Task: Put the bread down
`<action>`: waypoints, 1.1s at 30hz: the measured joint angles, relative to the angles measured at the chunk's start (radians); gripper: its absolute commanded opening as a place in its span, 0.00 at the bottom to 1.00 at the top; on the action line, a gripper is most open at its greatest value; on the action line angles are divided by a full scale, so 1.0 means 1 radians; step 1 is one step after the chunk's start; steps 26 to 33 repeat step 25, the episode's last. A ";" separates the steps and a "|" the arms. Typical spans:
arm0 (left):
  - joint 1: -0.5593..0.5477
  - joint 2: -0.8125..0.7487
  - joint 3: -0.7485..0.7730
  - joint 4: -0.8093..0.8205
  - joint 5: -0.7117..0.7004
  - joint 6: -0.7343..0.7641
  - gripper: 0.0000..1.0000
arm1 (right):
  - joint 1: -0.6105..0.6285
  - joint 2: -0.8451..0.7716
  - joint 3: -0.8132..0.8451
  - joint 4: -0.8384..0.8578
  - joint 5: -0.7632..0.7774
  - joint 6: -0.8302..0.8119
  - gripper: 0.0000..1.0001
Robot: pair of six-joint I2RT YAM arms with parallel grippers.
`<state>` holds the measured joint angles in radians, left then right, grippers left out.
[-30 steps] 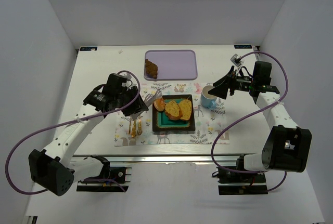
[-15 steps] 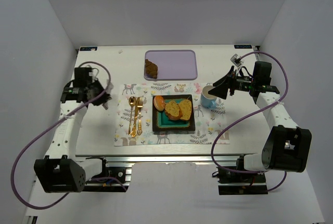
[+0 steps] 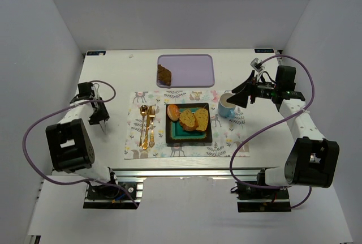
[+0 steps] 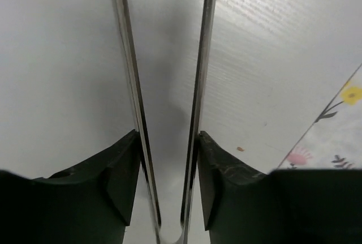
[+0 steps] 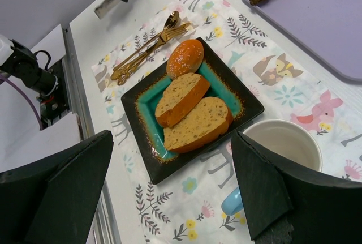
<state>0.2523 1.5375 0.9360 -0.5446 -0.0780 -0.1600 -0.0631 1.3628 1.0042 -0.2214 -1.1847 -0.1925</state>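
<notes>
Two tan bread slices [image 3: 195,119] and a round bun [image 3: 173,111] lie on the black and teal plate [image 3: 169,136]; the right wrist view shows the slices [image 5: 198,122], the bun [image 5: 185,57] and the plate [image 5: 153,165]. A dark brown bread piece [image 3: 164,75] sits on the purple tray [image 3: 195,69]. My left gripper [image 3: 100,118] is at the table's left side, apart from the plate. It is half open around metal tongs [image 4: 201,85], whose two arms run between its fingers [image 4: 121,165]. My right gripper [image 3: 240,94] hangs open beside the cup, nothing in it.
A white and blue cup [image 3: 227,106] stands right of the plate on the patterned placemat [image 3: 226,139]. Gold cutlery [image 3: 147,125] lies on the mat left of the plate. The left arm's purple cable loops over the table's left edge.
My left arm has drawn back from the plate to the table's left side with the tongs, and the bun stays on the plate. The right arm has not moved.
</notes>
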 measured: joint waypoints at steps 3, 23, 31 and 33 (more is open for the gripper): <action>0.000 0.053 -0.014 0.010 0.020 0.034 0.58 | 0.000 0.000 0.000 -0.014 0.001 -0.003 0.89; 0.035 -0.360 0.004 0.032 0.257 -0.152 0.86 | -0.004 0.043 0.131 -0.137 0.302 0.060 0.89; 0.035 -0.443 -0.005 0.076 0.343 -0.195 0.85 | -0.011 0.046 0.131 -0.113 0.348 0.106 0.89; 0.035 -0.443 -0.005 0.076 0.343 -0.195 0.85 | -0.011 0.046 0.131 -0.113 0.348 0.106 0.89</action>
